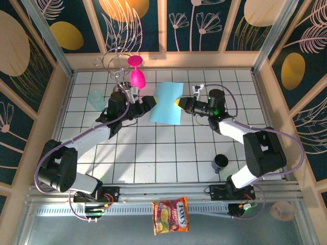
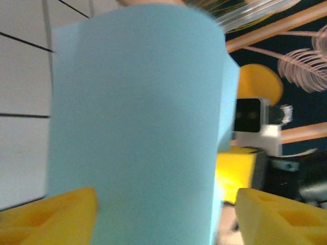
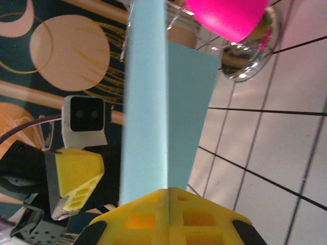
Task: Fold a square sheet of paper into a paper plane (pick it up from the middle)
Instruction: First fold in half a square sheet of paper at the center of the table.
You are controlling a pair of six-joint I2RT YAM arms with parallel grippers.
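The square sheet of paper [image 1: 166, 104] hangs above the middle of the tiled table, light blue and bent along a lengthwise fold. My right gripper [image 1: 180, 103] is shut on its right edge. In the right wrist view the yellow jaws [image 3: 168, 196] meet on the paper's fold [image 3: 145, 102]. My left gripper [image 1: 149, 105] stands at the paper's left side. Its jaws [image 2: 166, 217] are open with the sheet [image 2: 138, 127] between them. One finger [image 2: 51, 217] lies next to the sheet and the other finger [image 2: 281, 217] stands apart from it.
A pink goblet [image 1: 136, 71] and a wire stand [image 1: 113, 64] sit at the back, just behind the left gripper. A pale-teal cup [image 1: 96, 99] stands at the left. A dark cup [image 1: 220, 162] is near the right arm. A snack packet [image 1: 171, 215] lies in front.
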